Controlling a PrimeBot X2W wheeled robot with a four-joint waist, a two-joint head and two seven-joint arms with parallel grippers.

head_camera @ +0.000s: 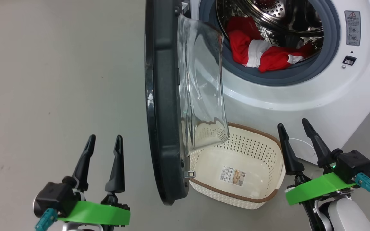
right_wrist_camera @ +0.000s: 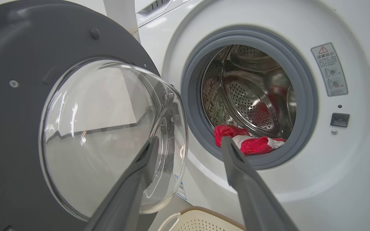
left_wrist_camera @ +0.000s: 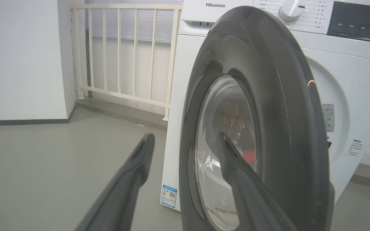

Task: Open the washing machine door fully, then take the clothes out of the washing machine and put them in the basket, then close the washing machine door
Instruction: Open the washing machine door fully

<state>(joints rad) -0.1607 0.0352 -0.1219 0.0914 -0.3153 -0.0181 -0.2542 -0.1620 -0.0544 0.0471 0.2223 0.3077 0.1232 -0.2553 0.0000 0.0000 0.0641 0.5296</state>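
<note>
My left gripper (head_camera: 105, 138): both fingers spread wide with nothing between them, hovering above the grey floor (head_camera: 59, 80) on the outer side of the door, apart from it
My right gripper (head_camera: 292, 123): fingers likewise wide apart and empty, just right of the basket, in front of the machine's lower white panel
Washing machine door (head_camera: 164, 96): swung out from the front, nearly edge-on in my head view, its black rim standing between my two grippers
Glass window (head_camera: 201, 86): clear bowl bulging from the door toward the machine, its lower edge overlapping the basket's left end in my head view
Washing machine (head_camera: 300, 93): white front-loader, its mouth uncovered, ringed by the grey rubber seal (head_camera: 287, 77)
Clothes (head_camera: 259, 53): red with white panels, bundled at the bottom front of the steel drum (head_camera: 275, 9), lying on the seal's lower lip; neither gripper touches them
Basket (head_camera: 252, 144): cream, brown-rimmed, on the floor below the mouth, close against the machine's front, a sticker (head_camera: 232, 175) showing on its bottom
</note>
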